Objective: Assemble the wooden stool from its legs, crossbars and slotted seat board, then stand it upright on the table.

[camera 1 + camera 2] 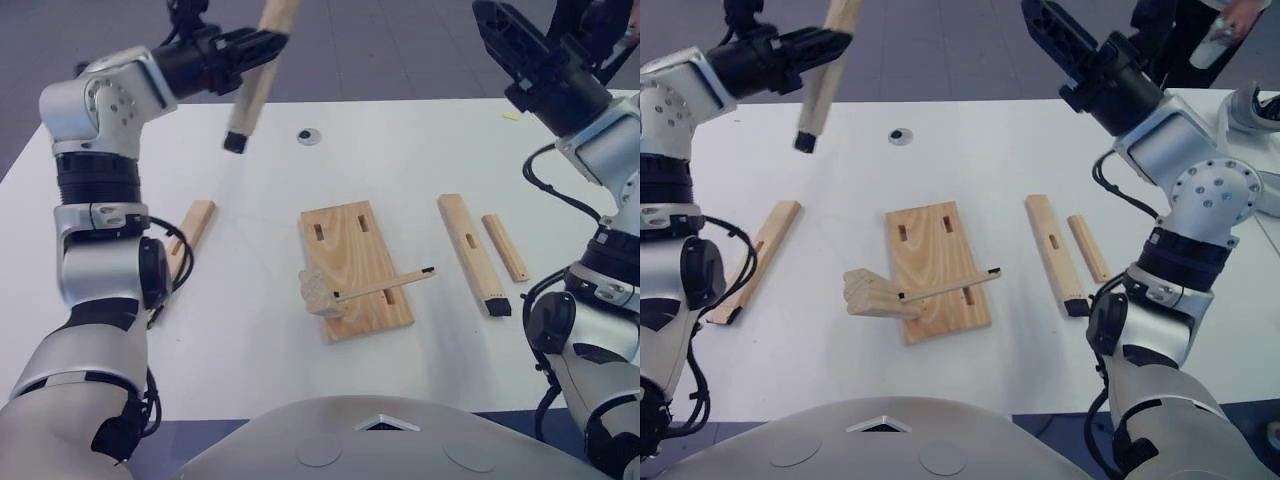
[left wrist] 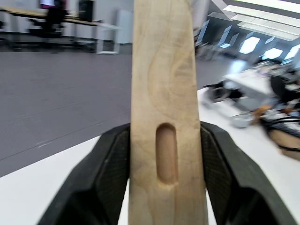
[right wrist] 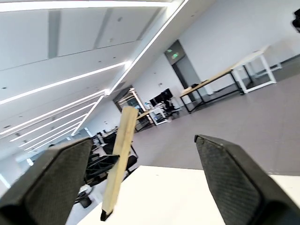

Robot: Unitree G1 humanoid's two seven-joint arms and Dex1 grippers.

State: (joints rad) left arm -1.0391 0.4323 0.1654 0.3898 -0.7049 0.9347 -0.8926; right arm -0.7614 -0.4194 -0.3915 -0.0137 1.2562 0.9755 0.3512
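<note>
Left eye view: my left hand (image 1: 258,42) grips a leg (image 1: 248,100) aloft over the desk (image 1: 240,320); my right hand (image 1: 1055,30) gapes wide, empty; seat board (image 1: 352,255) lies flat mid-desk; next, I judge: pass leg to my right hand.

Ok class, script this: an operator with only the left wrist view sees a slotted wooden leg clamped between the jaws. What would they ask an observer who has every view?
Operator: Where is the seat board?
Observer: It lies flat mid-table, with a leg upright in it and a thin stick jutting from that leg.
Operator: Is the lower end of my leg touching anything?
Observer: No. It hangs tilted above the far left of the table, black foot down.
</note>
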